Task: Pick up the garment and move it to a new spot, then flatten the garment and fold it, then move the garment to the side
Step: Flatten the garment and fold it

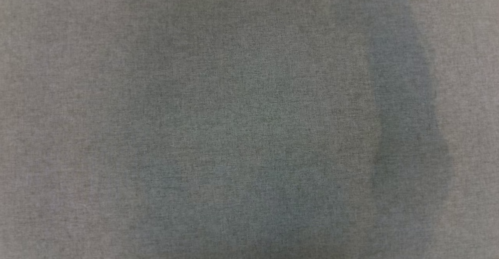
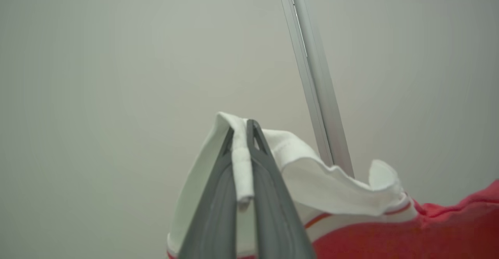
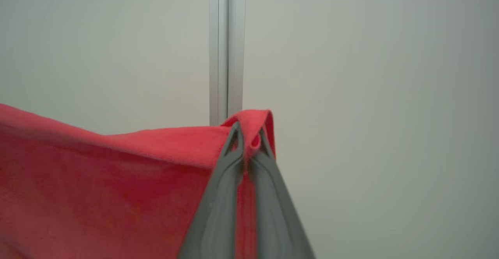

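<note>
The garment is red with a white collar band. In the left wrist view my left gripper (image 2: pixel 242 132) is shut on a fold of the garment's white band (image 2: pixel 335 191), and the red cloth (image 2: pixel 429 231) trails off to the lower right. In the right wrist view my right gripper (image 3: pixel 249 134) is shut on a folded edge of the red garment (image 3: pixel 97 185), which hangs in a sheet to the left of the fingers. Both grippers hold the cloth up in front of a pale wall.
A grey woven surface (image 1: pixel 249 118) with soft shadows spans the head view. A silver metal post (image 2: pixel 315 80) runs up behind the garment in the left wrist view, and the post (image 3: pixel 227 48) stands upright behind the right gripper.
</note>
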Motion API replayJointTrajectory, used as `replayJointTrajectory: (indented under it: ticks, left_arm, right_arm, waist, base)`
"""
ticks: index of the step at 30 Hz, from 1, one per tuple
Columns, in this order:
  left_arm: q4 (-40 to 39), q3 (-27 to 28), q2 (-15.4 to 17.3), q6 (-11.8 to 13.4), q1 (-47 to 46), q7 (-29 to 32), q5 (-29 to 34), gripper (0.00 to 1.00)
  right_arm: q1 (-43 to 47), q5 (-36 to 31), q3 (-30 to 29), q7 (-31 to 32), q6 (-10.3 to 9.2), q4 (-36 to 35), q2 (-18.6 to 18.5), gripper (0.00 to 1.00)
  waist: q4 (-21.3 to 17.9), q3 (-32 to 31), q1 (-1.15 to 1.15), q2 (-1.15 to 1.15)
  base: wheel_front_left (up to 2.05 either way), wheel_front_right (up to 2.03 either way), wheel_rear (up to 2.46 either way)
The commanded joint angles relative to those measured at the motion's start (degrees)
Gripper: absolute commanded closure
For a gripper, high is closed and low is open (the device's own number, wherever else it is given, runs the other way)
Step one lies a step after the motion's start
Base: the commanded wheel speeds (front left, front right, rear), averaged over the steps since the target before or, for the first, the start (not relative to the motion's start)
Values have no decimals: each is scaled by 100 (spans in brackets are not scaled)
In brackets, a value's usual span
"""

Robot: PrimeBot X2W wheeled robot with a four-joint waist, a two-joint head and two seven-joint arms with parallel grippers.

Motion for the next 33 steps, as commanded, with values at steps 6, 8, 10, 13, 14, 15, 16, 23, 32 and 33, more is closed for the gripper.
replayJointTrajectory:
  ticks: [6,8,10,13,14,15,16,23,32,33]
  left_arm:
    - [611,-477,-90,-39,-622,-269,-249,100]
    - [785,-597,-85,-35,-622,-370,-351,100]
    - [948,-697,-55,-24,-527,-480,-448,100]
    - [1144,-758,-46,-24,-293,-650,-594,100]
    - [1194,-765,-42,-24,-175,-711,-640,100]
    - [1224,-731,-38,-24,-47,-784,-708,100]
    - [1239,-683,-39,-23,100,-847,-762,100]
    - [466,-461,116,317,1958,-1021,-844,100]
    - [-1837,89,177,1113,5164,-1024,-973,100]
    - [-2028,84,163,1183,5492,-1023,-983,100]
  right_arm:
    - [-804,169,167,-65,2,815,-83,100]
    - [-886,206,283,-130,2,1023,-55,100]
    - [-822,260,393,-217,2,1187,-18,100]
    - [-576,383,471,-410,1,1420,19,100]
    - [-458,431,521,-475,1,1490,52,100]
    - [-352,503,535,-571,1,1538,79,100]
    - [-253,550,553,-662,1,1572,90,100]
    - [1013,996,688,-1080,1,1560,408,100]
    - [3187,1310,966,-1184,2,661,323,100]
    - [3431,1383,955,-1185,2,568,317,100]
  waist:
    - [6,110,-1,0]
    - [9,164,-1,0]
    - [11,222,-1,0]
    - [22,298,-1,0]
    - [25,308,-1,0]
    - [31,315,-1,0]
    - [37,316,-1,0]
    - [-52,65,-1,0]
    - [28,-476,-1,0]
    - [33,-537,-1,0]
  base:
    - [0,0,0]
    - [0,0,0]
    - [0,0,0]
    - [0,0,0]
    - [0,0,0]
    - [0,0,0]
    - [0,0,0]
    - [0,0,0]
    - [0,0,0]
    - [0,0,0]
